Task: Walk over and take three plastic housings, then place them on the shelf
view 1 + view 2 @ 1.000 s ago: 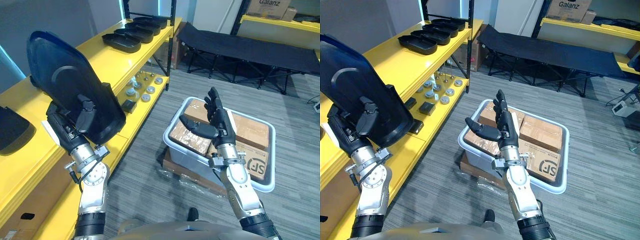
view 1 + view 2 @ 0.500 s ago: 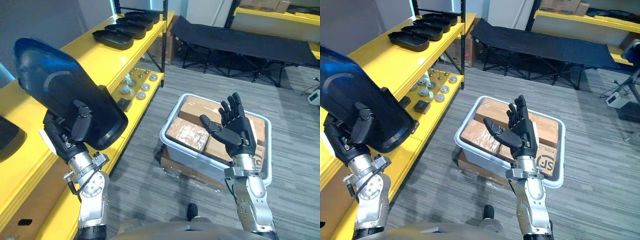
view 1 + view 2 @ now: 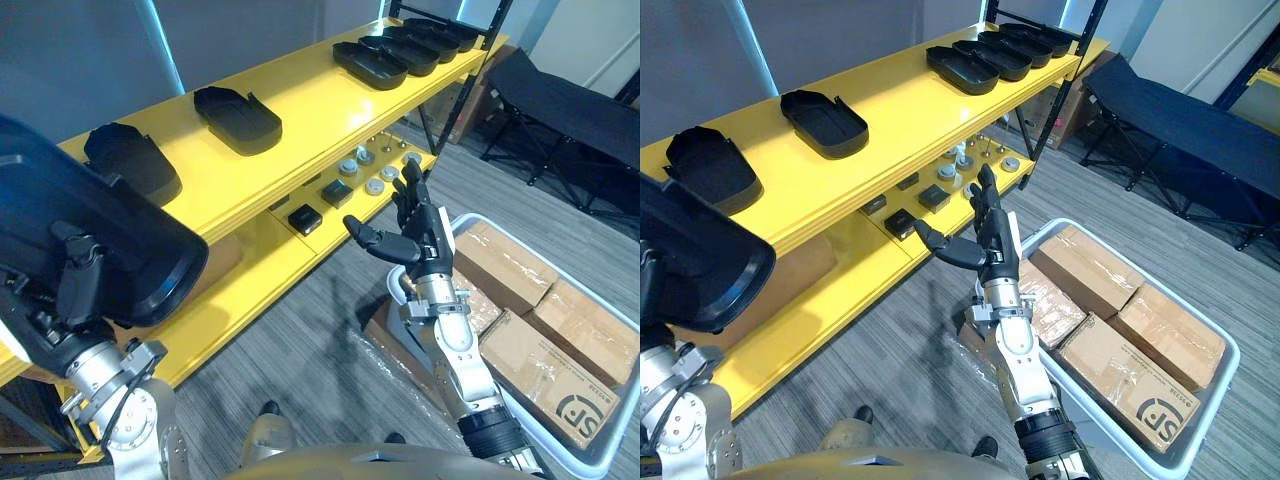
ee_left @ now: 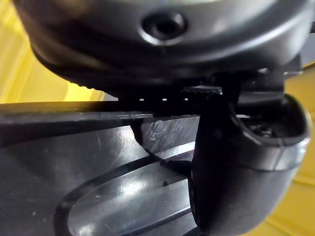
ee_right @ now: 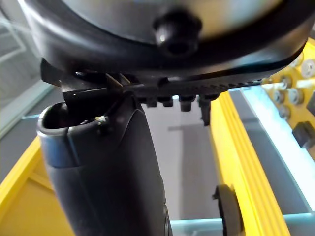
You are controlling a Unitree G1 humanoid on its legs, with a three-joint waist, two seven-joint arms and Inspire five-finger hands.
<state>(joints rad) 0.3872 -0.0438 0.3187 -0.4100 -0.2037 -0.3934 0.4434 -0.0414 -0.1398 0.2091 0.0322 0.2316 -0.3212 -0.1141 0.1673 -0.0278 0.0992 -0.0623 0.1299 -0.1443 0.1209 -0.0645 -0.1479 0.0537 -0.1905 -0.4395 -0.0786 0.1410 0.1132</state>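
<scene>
Camera swing has brought the yellow shelf (image 3: 310, 100) ahead; the left hand (image 3: 78, 292) grips a black plastic housing (image 3: 120, 235), the right hand (image 3: 422, 238) is splayed empty, so placing seems near.

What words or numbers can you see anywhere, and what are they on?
Cardboard box in the grey bin: a black printed "SF".
Yellow shelf, black housings on it: no writing visible.
Black housing in the left hand: none.
</scene>
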